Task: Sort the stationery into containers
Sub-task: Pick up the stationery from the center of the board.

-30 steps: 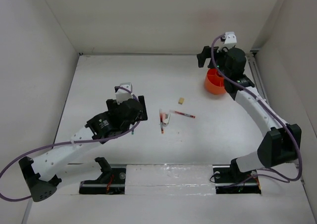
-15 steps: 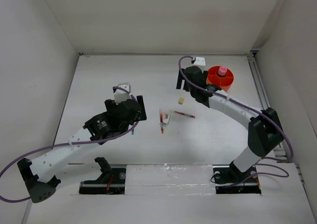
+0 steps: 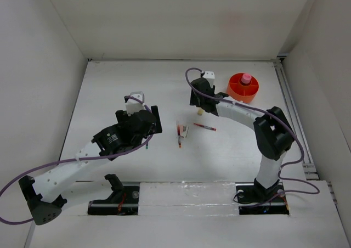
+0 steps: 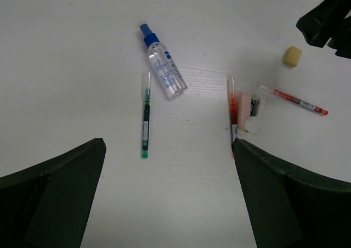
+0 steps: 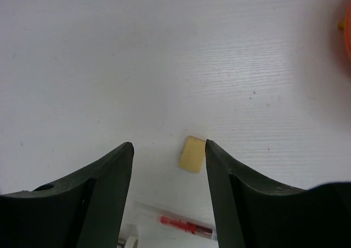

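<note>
My right end effector [image 5: 168, 148] hangs released low over the worktop [image 5: 164, 50], with the beige eraser cube [image 5: 193, 153] lying between its fingers, close to one of them. My left end effector [image 4: 168, 149] is spread wide above the green pen [image 4: 145, 116] and blue-capped spray bottle [image 4: 163, 67]. The red pen [image 4: 293, 99] lies near the eraser. A pink-capped tube [image 3: 246, 78] stands in the orange tub [image 3: 233, 91].
</note>
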